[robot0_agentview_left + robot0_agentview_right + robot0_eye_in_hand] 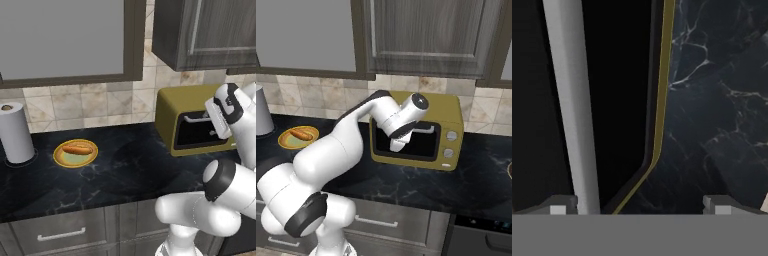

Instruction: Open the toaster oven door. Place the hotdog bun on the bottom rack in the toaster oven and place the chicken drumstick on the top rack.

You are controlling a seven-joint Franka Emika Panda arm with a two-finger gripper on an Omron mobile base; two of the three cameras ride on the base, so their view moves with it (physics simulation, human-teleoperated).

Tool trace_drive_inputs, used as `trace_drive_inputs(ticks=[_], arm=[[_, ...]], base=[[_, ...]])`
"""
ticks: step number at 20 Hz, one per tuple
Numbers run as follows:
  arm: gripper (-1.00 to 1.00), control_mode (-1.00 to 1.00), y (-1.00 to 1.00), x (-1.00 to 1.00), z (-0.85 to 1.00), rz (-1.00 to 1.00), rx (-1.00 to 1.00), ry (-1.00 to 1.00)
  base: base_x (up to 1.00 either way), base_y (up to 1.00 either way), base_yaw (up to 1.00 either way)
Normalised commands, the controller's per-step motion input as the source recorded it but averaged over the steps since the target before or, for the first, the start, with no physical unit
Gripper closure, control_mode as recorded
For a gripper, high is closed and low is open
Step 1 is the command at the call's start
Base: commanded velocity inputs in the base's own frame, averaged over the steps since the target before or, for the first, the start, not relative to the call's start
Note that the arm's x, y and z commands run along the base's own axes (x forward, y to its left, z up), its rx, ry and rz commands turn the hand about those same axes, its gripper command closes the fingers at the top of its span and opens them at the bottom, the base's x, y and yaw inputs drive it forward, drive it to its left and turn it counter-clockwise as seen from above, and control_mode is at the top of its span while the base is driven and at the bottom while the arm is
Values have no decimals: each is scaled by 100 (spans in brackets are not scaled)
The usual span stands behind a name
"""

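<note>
A: Far left of the left base view: a white paper towel roll (16, 132) upright on the black marbled table (130, 165). Just right of it, a yellow plate (75, 153) carrying the hotdog bun (77, 149), long and orange-tan, lying flat. Drumstick not made out on the plate.

B: And further right?

A: Stood the toaster oven (172, 107) against the tiled wall, mustard-yellow, rounded at the corners. Carried the toaster oven door (200, 135) across most of its front: black frame, dark glass, white bar handle (196, 119) along the top. Looked closed or close to it; hard to tell.

B: From the right base view?

A: Same plate (298, 137) at the left with the bun (302, 135) on it, well apart from the oven (448, 107). Two white knobs (451, 135) down the oven's right front. White arm reached across the door (421, 145), the hand (397, 146) pointed toward it just in front of the glass, left of centre.

B: Hand state?

A: In the hand view, fingertips (561, 206) set wide apart, holding nothing. Handle bar (572, 105) ran near the left tip, touching or not impossible to tell, dark glass beside it, yellow oven edge, then marbled table (717, 100).
</note>
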Motion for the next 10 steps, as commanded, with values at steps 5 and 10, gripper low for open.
trace_drive_inputs(ticks=[5, 10], arm=[[-100, -100, 0, 19, -10, 0, 2, 0], [-100, -100, 0, 19, -29, 0, 0, 1]], base=[[0, 0, 0], [0, 0, 0]])
